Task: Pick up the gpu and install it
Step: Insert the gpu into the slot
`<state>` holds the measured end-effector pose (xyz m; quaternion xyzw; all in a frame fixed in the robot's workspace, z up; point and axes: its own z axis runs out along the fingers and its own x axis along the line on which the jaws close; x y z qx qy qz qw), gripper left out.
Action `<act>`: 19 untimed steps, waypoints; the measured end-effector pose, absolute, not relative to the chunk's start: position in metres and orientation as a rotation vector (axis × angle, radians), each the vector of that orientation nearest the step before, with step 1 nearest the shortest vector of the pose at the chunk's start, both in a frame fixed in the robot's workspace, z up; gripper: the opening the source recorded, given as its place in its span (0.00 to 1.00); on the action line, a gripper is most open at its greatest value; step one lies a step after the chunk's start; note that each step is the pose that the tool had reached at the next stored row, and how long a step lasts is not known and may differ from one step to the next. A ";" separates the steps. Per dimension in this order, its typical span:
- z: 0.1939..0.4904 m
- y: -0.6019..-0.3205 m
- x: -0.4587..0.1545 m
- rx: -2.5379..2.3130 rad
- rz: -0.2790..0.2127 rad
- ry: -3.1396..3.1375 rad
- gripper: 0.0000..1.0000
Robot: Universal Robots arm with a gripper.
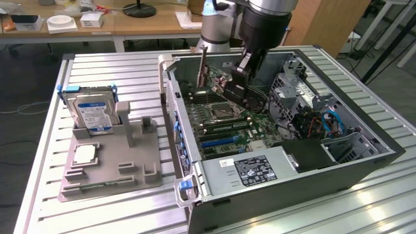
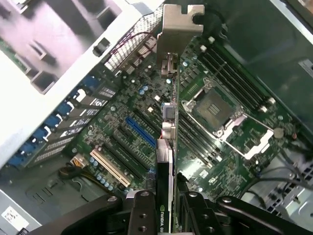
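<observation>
The gpu (image 1: 213, 80) hangs edge-down inside the open computer case (image 1: 364, 161), above the motherboard (image 1: 224, 124). It is a dark card with a metal end bracket (image 1: 202, 66). My gripper (image 1: 235, 87) is shut on it. In the wrist view the gpu (image 2: 166, 156) runs edge-on away from the gripper (image 2: 165, 203), with its bracket (image 2: 177, 29) at the far end. It hovers near the CPU socket and memory slots, away from the blue slot (image 2: 141, 132). The card is apart from the board.
The CPU socket (image 2: 217, 115) and memory slots lie beside the card's line. On the exterior view's left, a grey fixture (image 1: 130, 165) holds the silver hard drive (image 1: 94, 113) and a square CPU chip (image 1: 85, 154). Drive cages and cables (image 1: 325, 122) crowd the case's right side.
</observation>
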<state>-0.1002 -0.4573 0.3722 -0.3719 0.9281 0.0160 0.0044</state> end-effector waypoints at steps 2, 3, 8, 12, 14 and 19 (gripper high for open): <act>0.371 -0.457 -0.100 -1.217 0.050 2.887 0.26; 0.370 -0.457 -0.100 -1.245 0.050 2.875 0.26; 0.366 -0.457 -0.100 -1.374 0.051 2.817 0.26; 0.363 -0.457 -0.100 -1.477 0.051 2.765 0.26; 0.361 -0.457 -0.100 -1.527 0.051 2.739 0.26; 0.358 -0.457 -0.100 -1.644 0.051 2.671 0.26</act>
